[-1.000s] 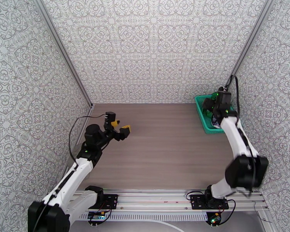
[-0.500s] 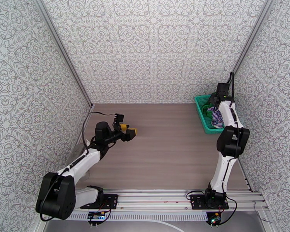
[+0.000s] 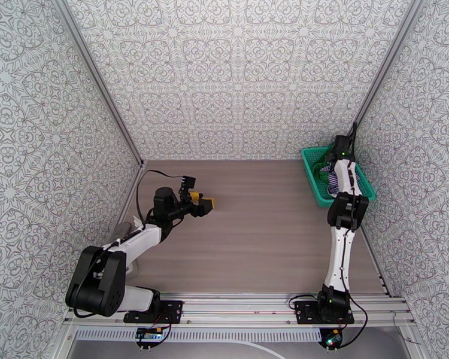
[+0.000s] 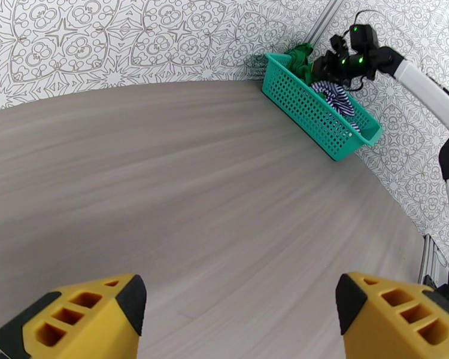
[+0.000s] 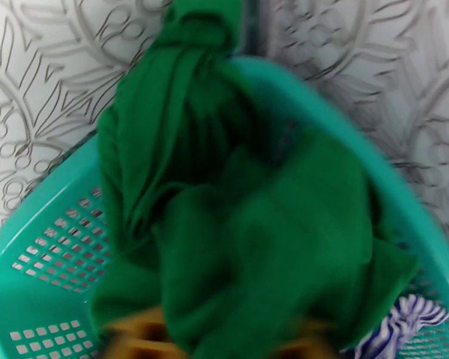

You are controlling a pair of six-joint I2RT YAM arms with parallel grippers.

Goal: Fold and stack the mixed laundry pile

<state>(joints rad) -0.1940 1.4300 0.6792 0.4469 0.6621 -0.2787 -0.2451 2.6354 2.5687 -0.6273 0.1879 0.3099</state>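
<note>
Garments: we count two, both in the teal mesh basket (image 4: 320, 118).
Green cloth (image 5: 236, 234): one, plain bright green. It is bunched at the basket's far end, and part of it rises above the rim against the patterned wall (image 4: 134, 37).
Striped shirt (image 4: 338, 100): one, with thin purple-and-white stripes. It lies in the basket just beside the green cloth, toward the basket's near end.
Basket: one, standing on the wooden table (image 4: 194, 175) with its far end at the wall.
Grippers: we count two, one per arm.
Right gripper (image 5: 221, 342): it is over the basket's far end and closed, and we see the green cloth bunched between its blurred yellow fingers (image 5: 134, 333).
Left gripper (image 4: 236, 312): it is well apart from the basket, across the table to the basket's left. Its jaws are spread wide, and we count two yellow fingers (image 4: 81, 321) above bare wood.
</note>
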